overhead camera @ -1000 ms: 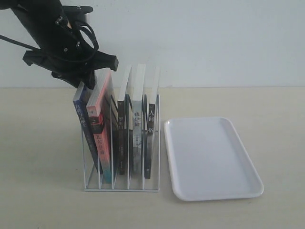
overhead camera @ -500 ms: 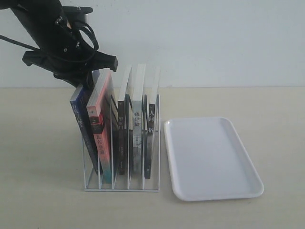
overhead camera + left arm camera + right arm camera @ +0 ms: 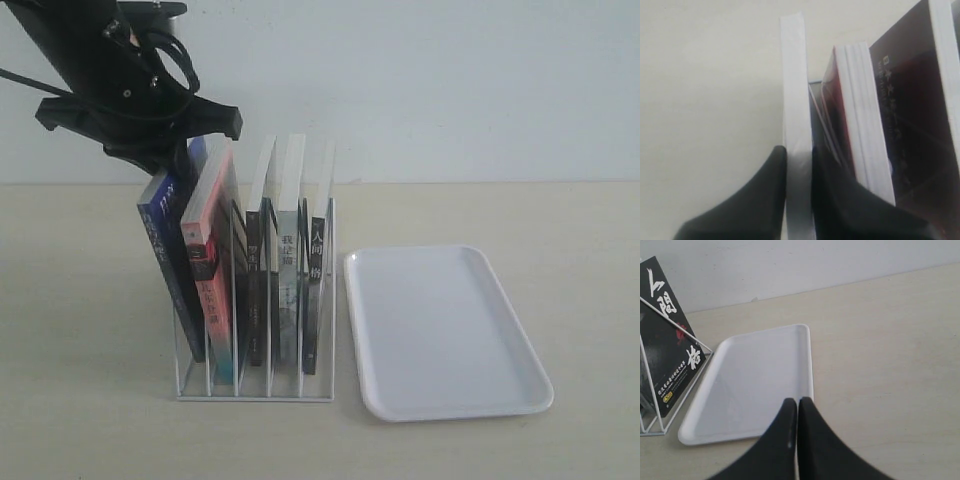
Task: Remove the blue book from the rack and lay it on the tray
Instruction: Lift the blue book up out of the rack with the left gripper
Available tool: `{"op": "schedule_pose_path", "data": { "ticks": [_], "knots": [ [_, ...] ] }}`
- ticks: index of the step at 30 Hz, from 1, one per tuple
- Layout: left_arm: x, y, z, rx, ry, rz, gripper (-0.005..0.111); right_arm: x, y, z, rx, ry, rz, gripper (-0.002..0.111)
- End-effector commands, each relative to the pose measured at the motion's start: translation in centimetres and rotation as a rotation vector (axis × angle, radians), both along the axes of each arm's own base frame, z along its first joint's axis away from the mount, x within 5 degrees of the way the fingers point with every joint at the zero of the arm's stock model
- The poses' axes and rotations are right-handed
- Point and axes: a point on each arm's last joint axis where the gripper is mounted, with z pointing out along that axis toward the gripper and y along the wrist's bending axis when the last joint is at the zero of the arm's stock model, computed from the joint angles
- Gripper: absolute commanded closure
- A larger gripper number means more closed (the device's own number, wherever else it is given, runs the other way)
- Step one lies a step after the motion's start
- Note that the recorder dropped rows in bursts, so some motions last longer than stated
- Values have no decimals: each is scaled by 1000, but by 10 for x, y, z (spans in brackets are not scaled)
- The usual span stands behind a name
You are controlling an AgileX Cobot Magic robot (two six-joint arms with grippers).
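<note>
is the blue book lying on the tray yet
No, the tray is bare and the blue book leans in the leftmost slot of the rack, its top pinched by the left end effector.

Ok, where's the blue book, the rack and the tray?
blue book (image 3: 167, 255): exterior view, middle of its spine.
rack (image 3: 256, 397): exterior view, its bottom front wire.
tray (image 3: 445, 330): exterior view, bare middle.

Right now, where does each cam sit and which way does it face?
Exterior: off-arm, facing the spine side of the rack, with the blue book and tray; left arm shows top left.
Left wrist: arm-mounted, looking past the left gripper clamped on the blue book's page edge.
Right wrist: arm-mounted, looking over the shut right gripper at the tray.
Shared: tray in exterior and right wrist.
</note>
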Motion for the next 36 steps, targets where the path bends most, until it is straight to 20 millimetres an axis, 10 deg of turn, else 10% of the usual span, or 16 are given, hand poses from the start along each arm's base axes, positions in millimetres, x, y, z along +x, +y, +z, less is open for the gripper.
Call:
{"op": "schedule_pose_path", "data": {
  "ticks": [1,36],
  "knots": [
    [-8,5,19,-23,-52,-3,100,0,0,1,-4,-16,-3,108],
    [-100,49,152,-232,-454,-8,100,0,0,1,-4,-16,-3,108]
  ]
}}
